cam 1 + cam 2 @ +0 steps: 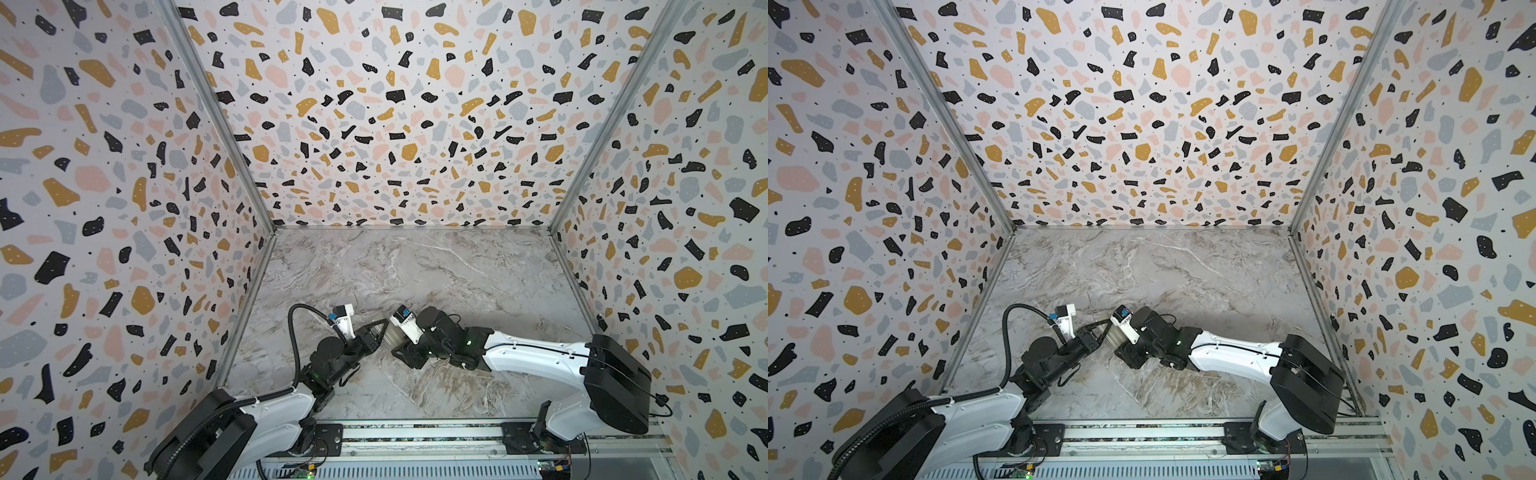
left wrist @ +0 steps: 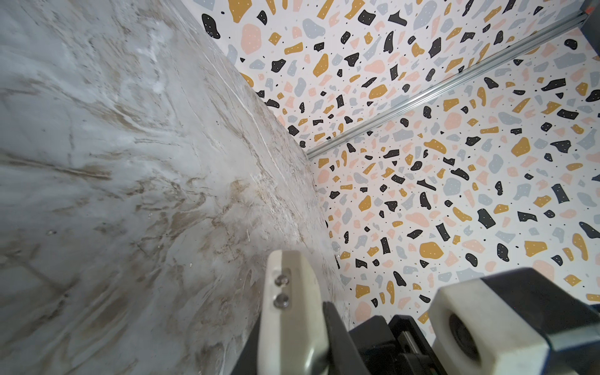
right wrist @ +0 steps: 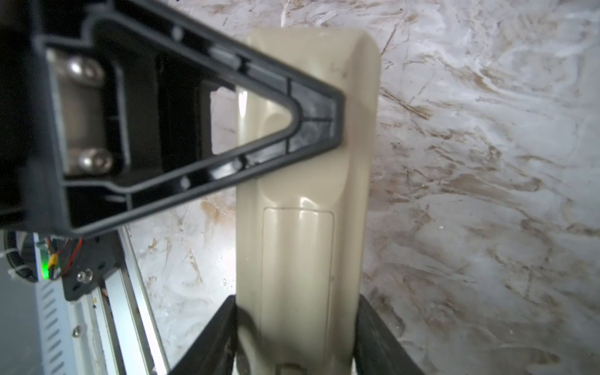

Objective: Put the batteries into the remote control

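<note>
You have the remote control [image 3: 308, 227] held up over the counter [image 1: 436, 270], close to the middle of its front edge. Both top views show your two arms meeting at that spot, and only a small pale bit of the remote control peeks out between them. In the right wrist view you see its plain pale back. The little battery lid [image 3: 298, 259] sits flat in its place on that back. Your left gripper [image 3: 328, 120] has its jaws pressed together on one end of the remote control. One black three-cornered finger [image 3: 259, 160] lies across the back, and the other finger is hidden under the remote control. Your right gripper [image 3: 297, 344] is at the other end. It has one black finger on each long side of the remote control. Both fingers look like they touch it, so these jaws are pinching it too. That part of the view is a bit blurry.
</note>
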